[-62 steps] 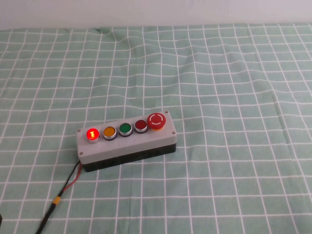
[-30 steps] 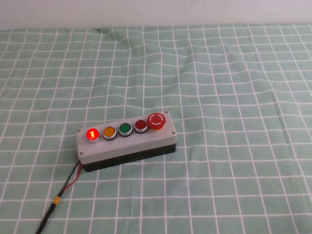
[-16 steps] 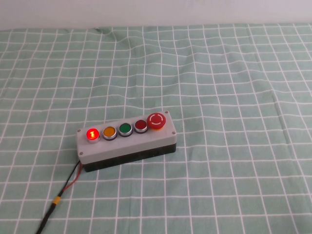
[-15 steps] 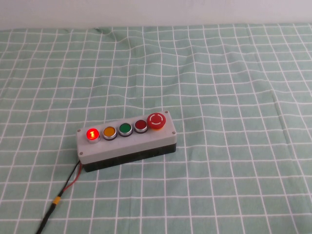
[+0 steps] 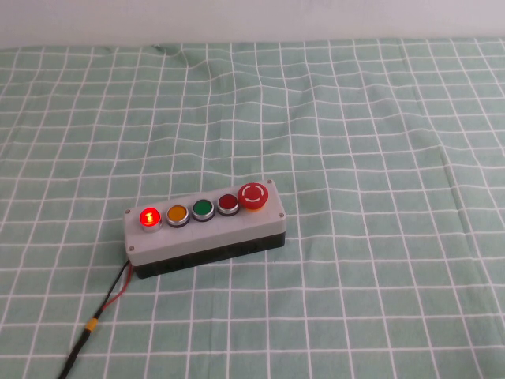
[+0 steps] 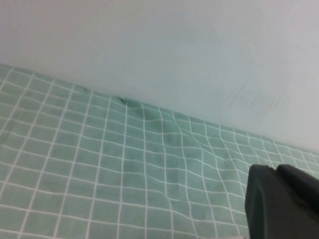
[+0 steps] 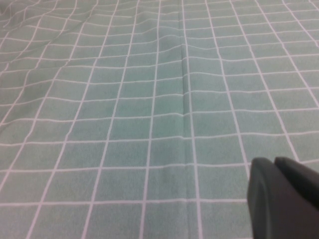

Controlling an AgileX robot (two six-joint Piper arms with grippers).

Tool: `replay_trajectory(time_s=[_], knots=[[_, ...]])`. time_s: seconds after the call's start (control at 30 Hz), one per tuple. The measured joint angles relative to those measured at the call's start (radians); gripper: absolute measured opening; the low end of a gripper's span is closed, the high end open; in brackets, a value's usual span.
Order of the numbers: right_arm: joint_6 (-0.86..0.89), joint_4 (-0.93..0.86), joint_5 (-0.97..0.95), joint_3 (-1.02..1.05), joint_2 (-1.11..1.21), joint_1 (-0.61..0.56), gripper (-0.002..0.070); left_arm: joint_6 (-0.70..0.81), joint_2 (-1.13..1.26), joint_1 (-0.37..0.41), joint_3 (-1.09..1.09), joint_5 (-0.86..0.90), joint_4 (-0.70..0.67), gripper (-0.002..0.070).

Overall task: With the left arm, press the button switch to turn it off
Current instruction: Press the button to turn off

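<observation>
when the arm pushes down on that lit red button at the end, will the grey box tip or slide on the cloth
Probably not tip: the grey box lies long and low. Since the lit red button sits at its end, that end might sink slightly into the wrinkled cloth. Sliding seems unlikely. Left hand and right hand are both away.

My high camera looks down from my side at the green checked cloth (image 5: pixel 355 118), box mid-frame. Left wrist camera faces cloth (image 6: pixel 99 169) and the pale wall (image 6: pixel 174 50) beyond; right wrist camera skims low, close. All share cloth.
</observation>
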Motion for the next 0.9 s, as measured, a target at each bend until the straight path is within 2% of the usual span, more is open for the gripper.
replay_trajectory(time_s=[0.1, 0.27, 0.37, 0.57, 0.73, 0.9], knots=[[0.0, 0.0, 0.0, 0.0, 0.0, 0.0, -0.0016, 0.034, 0.08, 0.0, -0.002, -0.029, -0.085, -0.0003], [0.0, 0.0, 0.0, 0.0, 0.0, 0.0, -0.0016, 0.288, 0.211, 0.0, -0.053, 0.003, -0.261, -0.0003], [0.0, 0.0, 0.0, 0.0, 0.0, 0.0, -0.0016, 0.36, 0.302, 0.0, -0.12, 0.076, -0.308, -0.0003], [0.0, 0.0, 0.0, 0.0, 0.0, 0.0, -0.0016, 0.387, 0.512, 0.0, -0.268, 0.229, -0.315, -0.0003], [0.0, 0.0, 0.0, 0.0, 0.0, 0.0, -0.0016, 0.384, 0.655, 0.0, -0.342, 0.268, -0.308, -0.0003], [0.0, 0.0, 0.0, 0.0, 0.0, 0.0, -0.0016, 0.299, 0.764, -0.029, -0.369, 0.283, -0.163, -0.0003]])
